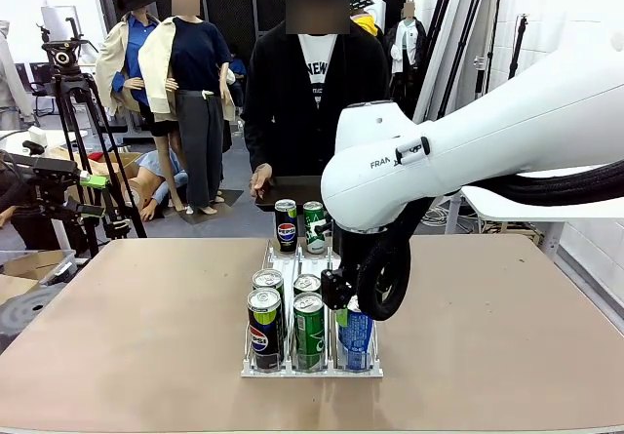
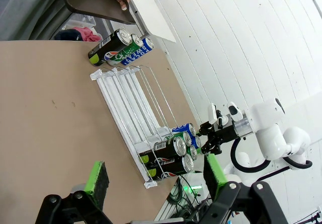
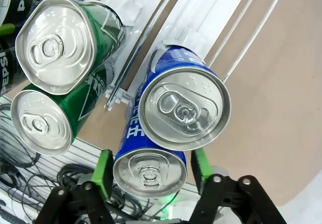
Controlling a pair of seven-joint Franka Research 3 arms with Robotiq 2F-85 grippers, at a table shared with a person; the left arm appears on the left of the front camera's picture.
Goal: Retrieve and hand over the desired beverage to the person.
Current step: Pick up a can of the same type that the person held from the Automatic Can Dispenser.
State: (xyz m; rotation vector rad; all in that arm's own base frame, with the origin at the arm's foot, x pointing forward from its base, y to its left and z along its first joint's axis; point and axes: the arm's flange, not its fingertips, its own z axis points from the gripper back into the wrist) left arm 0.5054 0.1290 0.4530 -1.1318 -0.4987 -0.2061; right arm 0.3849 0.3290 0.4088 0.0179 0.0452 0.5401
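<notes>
**Right claw astride the front blue can**

The slim blue aluminium can [image 3: 150,176] stands upright at the near end of the right lane of the clear plastic rack [image 2: 128,100] on the brown worktop [image 1: 136,307]. Its long axis runs straight up into the right claw [image 3: 151,156], which straddles its lid from above. The green pads [image 3: 104,167] sit hard by the rim; whether they pinch it yet, I cannot tell. The left claw [image 2: 155,161] hangs spread and empty, well apart, so the right arm is plainly nearer. The person [image 1: 312,93] stands beyond the rack's far end.
</notes>
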